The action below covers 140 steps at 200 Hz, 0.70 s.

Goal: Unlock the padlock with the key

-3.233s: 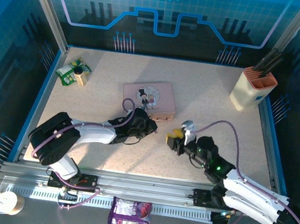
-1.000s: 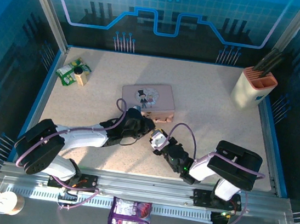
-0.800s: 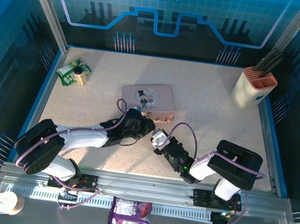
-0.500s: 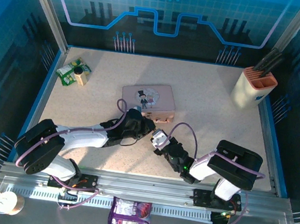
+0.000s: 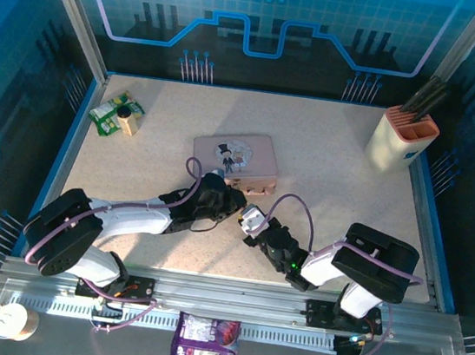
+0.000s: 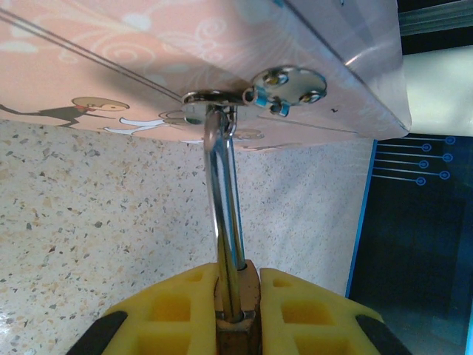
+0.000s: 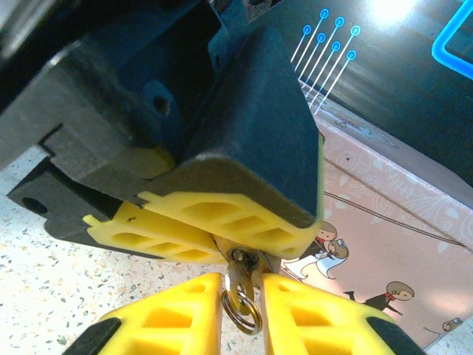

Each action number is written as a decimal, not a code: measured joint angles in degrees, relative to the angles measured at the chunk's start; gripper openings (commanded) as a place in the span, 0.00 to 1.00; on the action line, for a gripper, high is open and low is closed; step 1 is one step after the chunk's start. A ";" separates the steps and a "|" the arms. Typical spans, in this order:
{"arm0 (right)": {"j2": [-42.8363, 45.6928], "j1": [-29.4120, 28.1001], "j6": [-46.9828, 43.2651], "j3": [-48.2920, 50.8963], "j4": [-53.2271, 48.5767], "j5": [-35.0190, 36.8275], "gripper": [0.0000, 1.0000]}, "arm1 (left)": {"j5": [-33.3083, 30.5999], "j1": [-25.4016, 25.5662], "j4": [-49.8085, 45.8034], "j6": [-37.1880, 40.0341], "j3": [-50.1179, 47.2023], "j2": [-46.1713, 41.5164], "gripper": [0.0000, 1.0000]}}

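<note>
The padlock (image 6: 230, 237) is clamped by its brass body between the yellow pads (image 6: 174, 307) of the left gripper (image 6: 238, 287). Its silvery shackle is threaded through the hasp (image 6: 214, 97) fixed at the front edge of the pink tin (image 6: 133, 52), so the lock is held just off that edge. The key (image 7: 238, 275) is pinched narrowly by its bow in the right gripper (image 7: 242, 290) and is set against the end of the padlock body; how far it is entered cannot be told. A small key ring (image 7: 242, 314) is hung from the bow, between the right fingers.

Seen from above, the two grippers are brought nose to nose just before the tin's near edge, mid-table. Open speckled table (image 5: 340, 200) is left on both sides of the tin and toward the blue rims. A knife block (image 5: 400, 139) is stood at the far right corner and a green packet (image 5: 110, 115) is laid near the far left corner, both well apart from the grippers.
</note>
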<state>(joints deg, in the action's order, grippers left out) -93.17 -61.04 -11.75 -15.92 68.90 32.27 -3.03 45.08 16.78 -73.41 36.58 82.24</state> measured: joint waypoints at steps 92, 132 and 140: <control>1.20 0.37 1.84 -0.44 -2.93 -1.05 0.14 | -0.63 0.37 -0.02 0.02 0.00 0.31 0.00; 1.46 0.68 4.37 -0.72 -3.89 -1.68 0.12 | -0.94 0.37 -0.02 0.02 0.00 0.31 0.00; 1.46 0.70 4.85 -0.83 -4.00 -1.70 0.11 | -1.09 0.39 -0.02 0.04 0.00 0.33 0.00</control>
<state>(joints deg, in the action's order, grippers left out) -91.70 -60.34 -6.90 -16.75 64.90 30.57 -4.12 45.47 16.75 -73.36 36.58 82.56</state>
